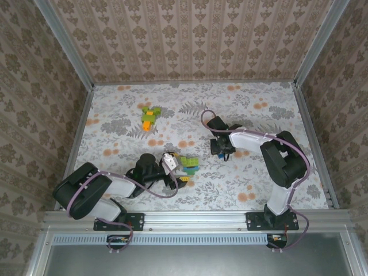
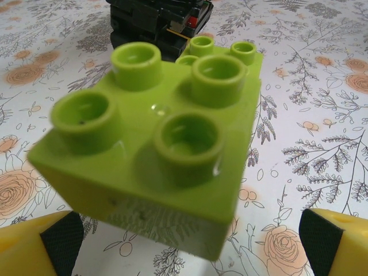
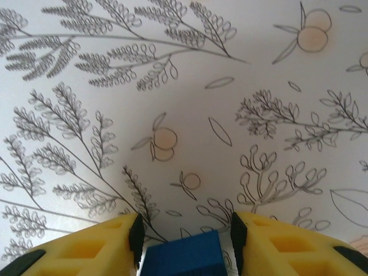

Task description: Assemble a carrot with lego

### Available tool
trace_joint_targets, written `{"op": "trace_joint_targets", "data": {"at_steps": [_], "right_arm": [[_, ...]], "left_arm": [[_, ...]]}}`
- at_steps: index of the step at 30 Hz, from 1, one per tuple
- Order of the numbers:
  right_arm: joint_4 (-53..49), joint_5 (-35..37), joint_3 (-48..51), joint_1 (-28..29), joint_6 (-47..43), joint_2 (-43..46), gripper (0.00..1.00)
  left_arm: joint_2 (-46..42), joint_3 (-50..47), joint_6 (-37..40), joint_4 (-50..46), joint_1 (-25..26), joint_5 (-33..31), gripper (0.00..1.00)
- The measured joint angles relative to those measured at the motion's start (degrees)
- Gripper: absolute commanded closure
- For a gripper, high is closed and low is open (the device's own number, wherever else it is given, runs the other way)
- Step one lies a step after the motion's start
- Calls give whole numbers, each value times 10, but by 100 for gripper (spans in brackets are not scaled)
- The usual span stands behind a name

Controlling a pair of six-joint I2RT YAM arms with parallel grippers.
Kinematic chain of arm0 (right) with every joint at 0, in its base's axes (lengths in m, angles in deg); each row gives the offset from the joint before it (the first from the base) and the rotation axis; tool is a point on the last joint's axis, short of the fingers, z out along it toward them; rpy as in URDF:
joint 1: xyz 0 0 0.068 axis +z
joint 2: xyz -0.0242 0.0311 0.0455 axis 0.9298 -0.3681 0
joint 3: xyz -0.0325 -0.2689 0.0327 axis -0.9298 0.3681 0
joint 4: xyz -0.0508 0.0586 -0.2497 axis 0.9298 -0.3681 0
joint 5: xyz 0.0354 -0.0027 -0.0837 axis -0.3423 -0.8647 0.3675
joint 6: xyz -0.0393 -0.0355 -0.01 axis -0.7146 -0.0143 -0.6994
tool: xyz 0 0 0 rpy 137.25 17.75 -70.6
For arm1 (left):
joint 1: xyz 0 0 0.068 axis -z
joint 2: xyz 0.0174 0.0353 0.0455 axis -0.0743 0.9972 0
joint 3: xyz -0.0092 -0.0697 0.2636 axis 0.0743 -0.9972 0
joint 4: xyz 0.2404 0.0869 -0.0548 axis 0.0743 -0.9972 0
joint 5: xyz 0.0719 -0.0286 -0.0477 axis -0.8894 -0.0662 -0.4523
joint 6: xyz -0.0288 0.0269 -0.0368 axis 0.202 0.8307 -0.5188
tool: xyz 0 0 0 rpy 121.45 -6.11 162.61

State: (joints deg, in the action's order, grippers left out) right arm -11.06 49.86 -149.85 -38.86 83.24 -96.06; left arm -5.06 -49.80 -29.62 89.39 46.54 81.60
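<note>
A light green lego brick (image 2: 155, 161) with four studs sits raised on other bricks above the flowered table, close up between the wide-apart fingers of my open left gripper (image 2: 190, 241). Neither pad touches it. A second light green brick (image 2: 224, 49) sits just behind it. From above, my left gripper (image 1: 172, 169) is at a small pile of green and blue bricks (image 1: 188, 165). My right gripper (image 3: 187, 230) straddles a blue brick (image 3: 181, 256), with a narrow gap at each pad. It hovers low over the table right of centre (image 1: 221, 150). A green and orange stack (image 1: 149, 117) lies at the back left.
My right gripper's black body (image 2: 158, 23) shows just beyond the green bricks in the left wrist view. Metal rails (image 1: 86, 123) and patterned walls enclose the table (image 1: 259, 115).
</note>
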Motion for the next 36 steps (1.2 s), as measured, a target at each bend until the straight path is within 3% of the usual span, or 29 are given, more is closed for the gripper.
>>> {"op": "trace_joint_targets", "data": {"at_steps": [20,36], "right_arm": [[-31,-17,15,0,-25,38,44],[-43,-31,15,-7,-46,38,53]], "left_arm": [[6,3,0,-4,0,0,0],[6,3,0,-4,0,0,0]]}}
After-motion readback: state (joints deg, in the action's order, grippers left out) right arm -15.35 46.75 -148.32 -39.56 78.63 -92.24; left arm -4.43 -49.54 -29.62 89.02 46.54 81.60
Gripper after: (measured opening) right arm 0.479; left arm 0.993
